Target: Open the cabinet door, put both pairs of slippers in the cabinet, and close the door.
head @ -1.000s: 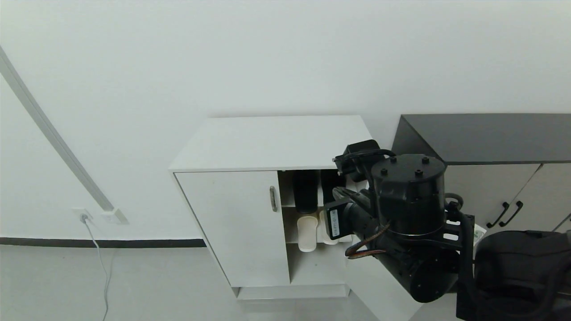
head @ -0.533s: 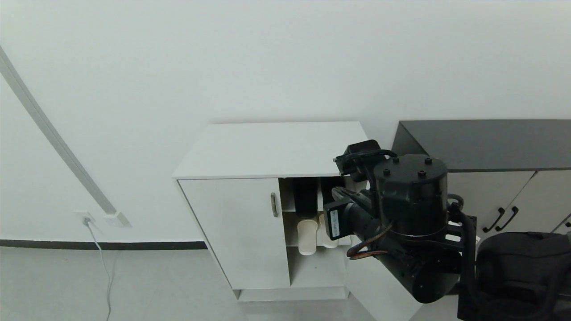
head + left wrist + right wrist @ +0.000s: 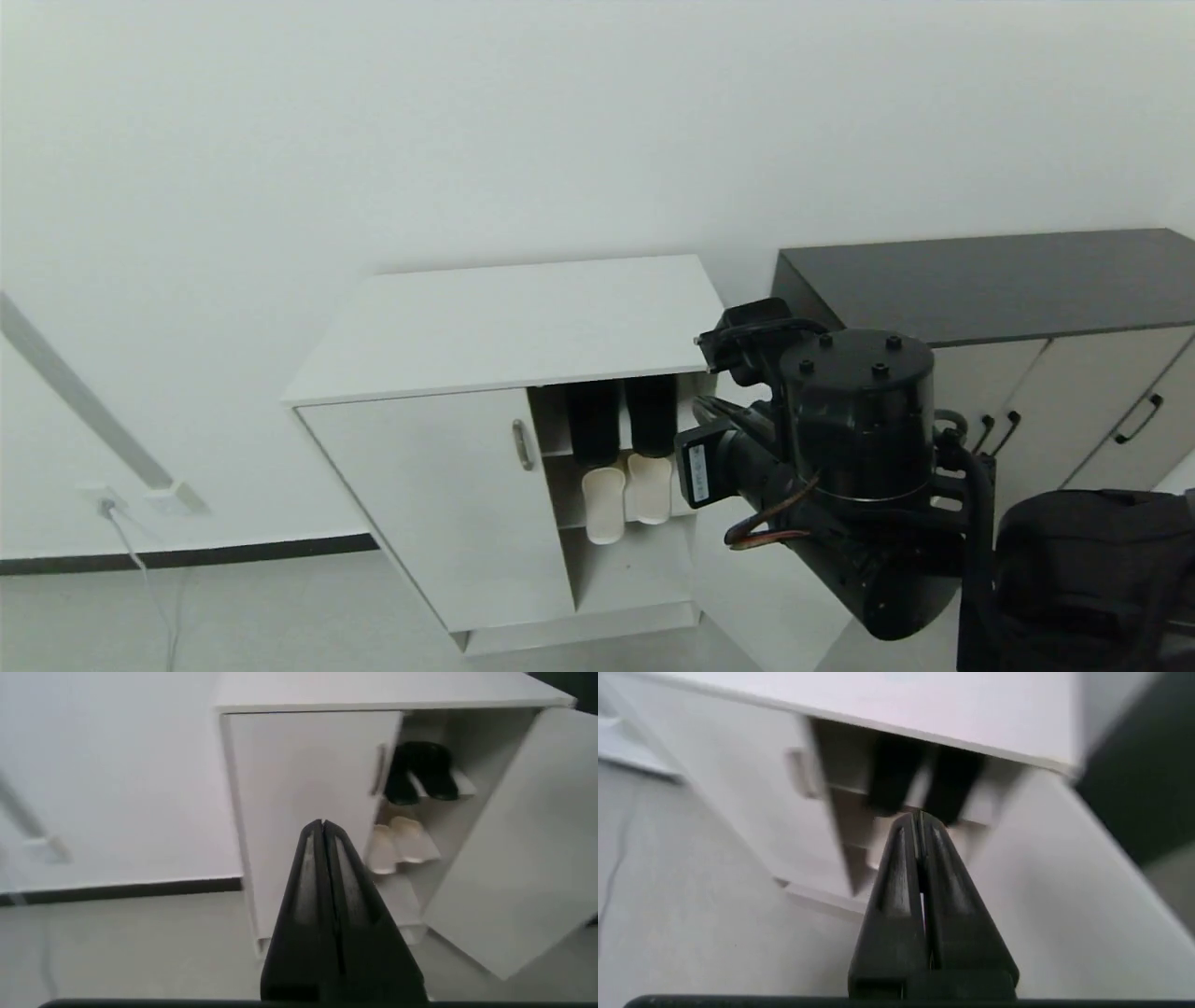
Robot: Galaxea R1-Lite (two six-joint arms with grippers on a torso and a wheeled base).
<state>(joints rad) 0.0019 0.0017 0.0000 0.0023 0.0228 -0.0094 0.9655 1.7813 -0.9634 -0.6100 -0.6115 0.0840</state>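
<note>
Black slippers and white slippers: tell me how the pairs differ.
The black slippers are dark, the white slippers pale. The black slippers sit higher up, the white slippers one level below them. Both pairs lie side by side inside the open cabinet.

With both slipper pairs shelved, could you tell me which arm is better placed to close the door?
Probably right: the right claw hangs beside the open door; the left claw faces the closed door.
</note>
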